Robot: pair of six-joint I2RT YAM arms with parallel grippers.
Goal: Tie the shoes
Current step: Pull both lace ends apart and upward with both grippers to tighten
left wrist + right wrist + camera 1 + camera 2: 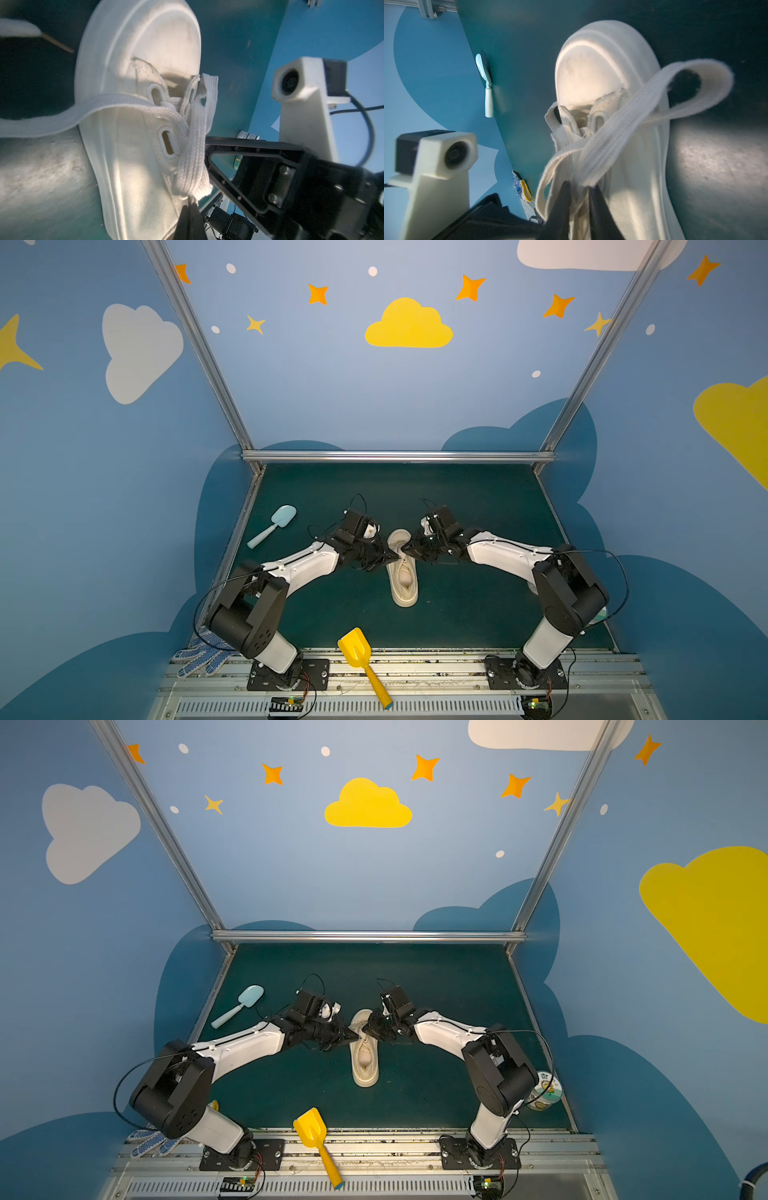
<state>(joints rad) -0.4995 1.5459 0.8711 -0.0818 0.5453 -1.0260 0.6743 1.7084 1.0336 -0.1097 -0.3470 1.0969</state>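
A cream sneaker (402, 585) (365, 1069) lies in the middle of the green mat, toe pointing away, in both top views. Both grippers meet over its lacing. My left gripper (397, 559) (192, 204) is shut, pinching a thin piece of cream lace (195, 145) beside the eyelets. My right gripper (405, 549) (579, 191) has its fingers nearly closed, with lace strands pinched in the gap. A wide lace loop (675, 83) stands out over the sneaker's side (591, 72). The right gripper's black finger (239, 143) sits right against the bunched lace.
A light blue toy spade (274, 524) lies at the mat's left. A yellow shovel (357, 649) straddles the front rail. A blue-dotted glove (199, 657) sits by the left arm's base. A printed round tub (544, 1092) stands behind the right arm.
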